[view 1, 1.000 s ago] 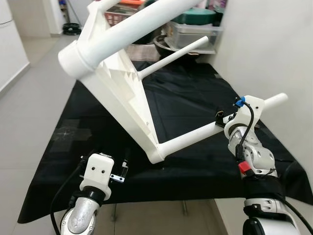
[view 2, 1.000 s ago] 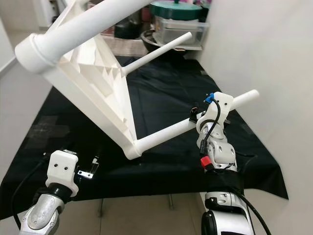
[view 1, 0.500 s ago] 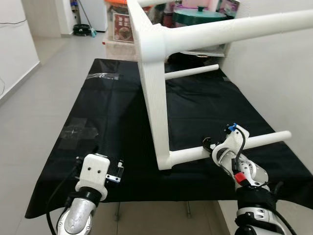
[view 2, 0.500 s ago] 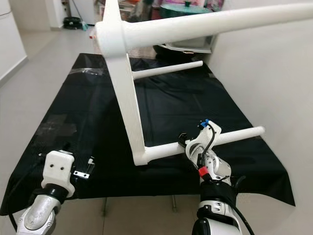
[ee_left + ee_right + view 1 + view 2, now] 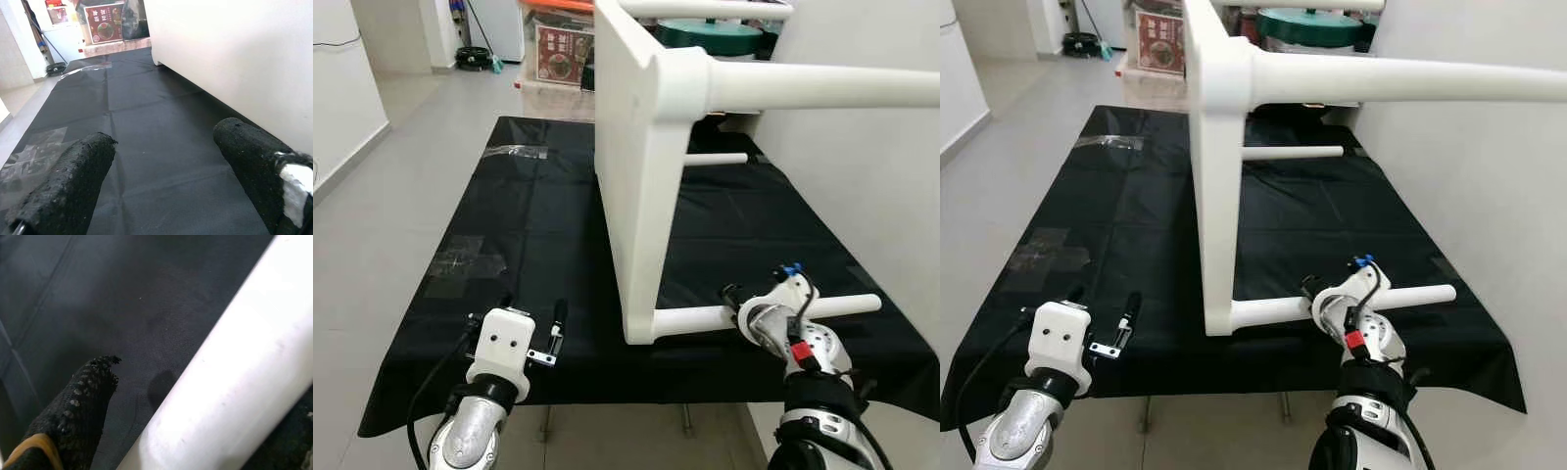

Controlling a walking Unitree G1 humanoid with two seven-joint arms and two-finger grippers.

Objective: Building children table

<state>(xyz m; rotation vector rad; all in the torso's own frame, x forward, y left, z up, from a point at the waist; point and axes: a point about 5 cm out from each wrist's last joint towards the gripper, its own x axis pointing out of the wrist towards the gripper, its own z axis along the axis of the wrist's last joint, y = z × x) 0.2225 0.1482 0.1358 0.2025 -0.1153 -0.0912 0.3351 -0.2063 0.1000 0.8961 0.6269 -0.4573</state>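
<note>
1. The white children's table (image 5: 636, 186) is standing on its side on the black cloth (image 5: 529, 206). Its tabletop is resting on its edge just ahead of the right gripper (image 5: 744, 315) and to that gripper's left, and its legs are pointing away to the right.

2. The right gripper is gripping the lowest table leg (image 5: 1332, 305) near the place where the leg joins the tabletop. In the right wrist view the white leg (image 5: 230, 382) is lying between the black fingers (image 5: 83, 396).

3. The left gripper (image 5: 530, 311) is hovering low over the cloth with its fingers spread wide and nothing between them. The flat face of the tabletop is just beside it, on its right.

4. I am judging that the table is hard moulded plastic, so it is probably light and stiff, not fragile.

5. The round leg looks smooth and could turn or slip inside the padded fingers. Holding near the joint is giving better control than holding near the free end.

6. The tabletop edge is thick, so the left gripper could steady it there if the table is tipping.
</note>
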